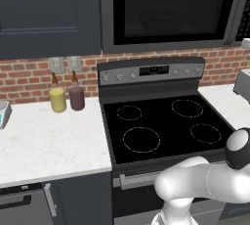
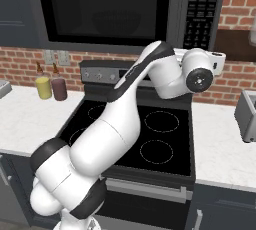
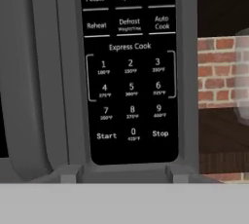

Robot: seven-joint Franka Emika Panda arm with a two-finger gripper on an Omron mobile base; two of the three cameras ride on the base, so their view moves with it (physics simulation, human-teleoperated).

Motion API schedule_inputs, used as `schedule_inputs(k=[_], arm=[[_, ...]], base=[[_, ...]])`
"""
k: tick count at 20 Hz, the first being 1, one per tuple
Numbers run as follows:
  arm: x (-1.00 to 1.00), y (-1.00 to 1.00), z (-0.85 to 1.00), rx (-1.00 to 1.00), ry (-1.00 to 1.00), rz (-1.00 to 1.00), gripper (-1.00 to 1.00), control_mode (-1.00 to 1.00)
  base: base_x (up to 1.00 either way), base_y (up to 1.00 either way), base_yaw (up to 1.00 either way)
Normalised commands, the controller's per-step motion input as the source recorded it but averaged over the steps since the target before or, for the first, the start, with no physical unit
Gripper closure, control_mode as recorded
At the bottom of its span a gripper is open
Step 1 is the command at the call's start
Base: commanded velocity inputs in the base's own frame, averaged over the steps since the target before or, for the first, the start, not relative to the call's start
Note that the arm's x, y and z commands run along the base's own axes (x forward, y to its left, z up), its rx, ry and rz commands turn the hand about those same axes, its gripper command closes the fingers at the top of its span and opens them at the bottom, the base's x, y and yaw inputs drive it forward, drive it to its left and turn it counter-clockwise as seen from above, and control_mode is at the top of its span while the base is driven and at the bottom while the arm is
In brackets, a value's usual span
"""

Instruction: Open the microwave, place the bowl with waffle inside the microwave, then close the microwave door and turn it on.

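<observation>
The microwave [image 1: 171, 11] hangs above the stove with the microwave door [image 2: 107, 9] shut and its tall grey handle [image 3: 34, 72] beside the keypad. Through the dark glass the bowl [image 1: 161, 21] [image 2: 117, 23] shows dimly inside. The waffle is hidden behind the dark glass. My arm reaches up and right, with the gripper [image 2: 220, 56] at the microwave's lower right corner, just under the control panel [image 2: 200, 9]. The hand view faces the keypad [image 3: 130, 72] closely, with the Start key [image 3: 106, 136] low on the left. How the jaws stand is not visible.
Below is a black stove [image 1: 166, 121] with four burner rings. A yellow jar [image 1: 57, 99] and a maroon jar [image 1: 76, 98] stand on the white counter [image 1: 49, 141] at the left. A grey appliance [image 2: 247, 114] sits on the right counter. A dark cabinet [image 1: 44, 13] hangs upper left.
</observation>
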Motion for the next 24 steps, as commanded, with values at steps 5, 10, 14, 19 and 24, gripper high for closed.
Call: schedule_inputs(k=[5,10,14,19,24], arm=[[0.18,0.0,0.0,0.02,0.0,0.0,1.0,-1.0],[0.18,0.15,0.0,0.0,0.0,0.0,1.0,-1.0],[0.15,0.27,0.0,0.0,0.0,0.0,1.0,-1.0],[0.14,0.15,0.0,0.0,0.0,0.0,1.0,-1.0],[0.07,0.0,0.0,0.0,0.0,0.0,1.0,-1.0]], base=[[0.0,0.0,0.0],[0.0,0.0,0.0],[0.0,0.0,0.0],[0.0,0.0,0.0],[0.0,0.0,0.0]])
